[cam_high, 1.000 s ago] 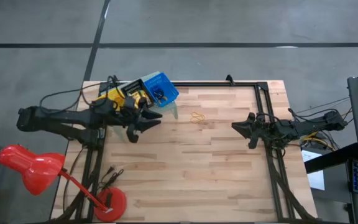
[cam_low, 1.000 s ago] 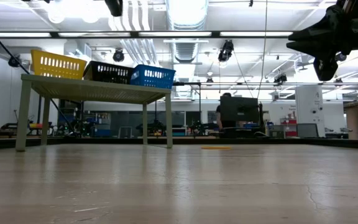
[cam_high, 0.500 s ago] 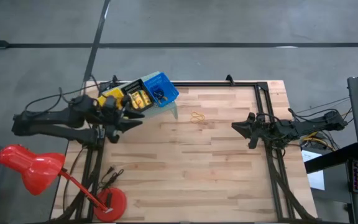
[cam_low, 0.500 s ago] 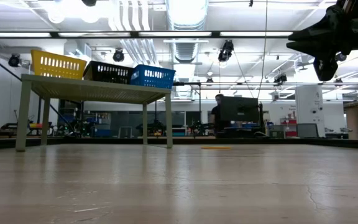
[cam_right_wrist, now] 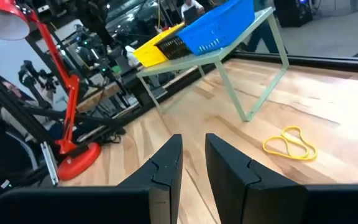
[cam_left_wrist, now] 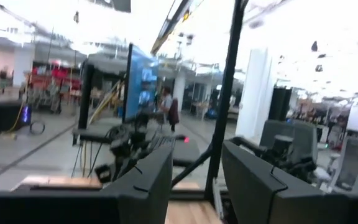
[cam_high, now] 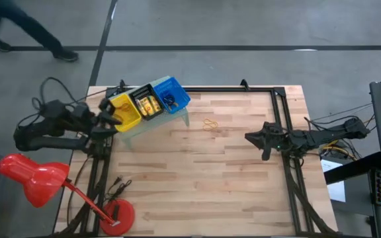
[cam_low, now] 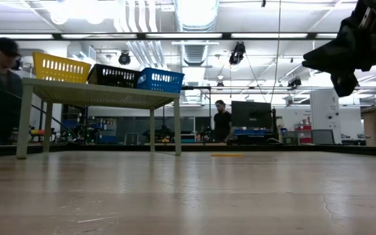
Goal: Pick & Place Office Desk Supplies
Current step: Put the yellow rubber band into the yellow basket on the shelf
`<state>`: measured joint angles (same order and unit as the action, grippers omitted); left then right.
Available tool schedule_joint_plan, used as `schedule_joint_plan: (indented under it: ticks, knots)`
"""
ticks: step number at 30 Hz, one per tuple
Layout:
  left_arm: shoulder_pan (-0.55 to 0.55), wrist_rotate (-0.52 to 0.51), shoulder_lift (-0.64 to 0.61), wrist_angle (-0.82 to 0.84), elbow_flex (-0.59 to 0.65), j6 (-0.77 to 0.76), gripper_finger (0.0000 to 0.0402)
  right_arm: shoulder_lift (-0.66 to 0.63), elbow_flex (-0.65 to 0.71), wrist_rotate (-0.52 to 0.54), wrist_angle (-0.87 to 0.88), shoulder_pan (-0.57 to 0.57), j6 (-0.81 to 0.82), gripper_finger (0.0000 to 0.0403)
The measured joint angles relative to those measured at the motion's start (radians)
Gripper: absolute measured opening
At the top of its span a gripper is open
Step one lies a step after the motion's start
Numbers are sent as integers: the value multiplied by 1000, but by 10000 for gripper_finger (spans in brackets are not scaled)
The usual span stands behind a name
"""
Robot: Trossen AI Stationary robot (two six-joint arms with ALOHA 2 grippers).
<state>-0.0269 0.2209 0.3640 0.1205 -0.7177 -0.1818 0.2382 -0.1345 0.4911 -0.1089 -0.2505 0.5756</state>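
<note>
Bare wooden tabletop (cam_high: 197,178) holds only yellow rubber bands (cam_high: 210,124) near the riser (cam_high: 152,127). Right gripper (cam_high: 250,137), jaws slightly parted and empty, should move over them before descending. Left gripper (cam_high: 116,118), empty with fingers apart, pulls back from the bins (cam_high: 148,102).

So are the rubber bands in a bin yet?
No, the rubber bands lie loose on the table, apart from the bins on the riser.
</note>
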Motion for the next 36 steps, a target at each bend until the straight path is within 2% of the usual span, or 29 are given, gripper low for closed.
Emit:
schedule_joint_plan:
  ticks: [4,14,19,26,36]
  knots:
    - [0,13,-85,23,3,-8,143,0,0,0,0,0,0,68]
    - [0,19,-288,209,6,-58,143,0,0,0,0,0,0,68]
    - [0,18,-317,256,6,-83,143,0,0,0,0,0,0,68]
    - [0,16,-332,361,6,-23,143,0,0,0,0,0,0,68]
    - [0,16,-364,350,33,21,143,0,0,0,0,0,0,68]
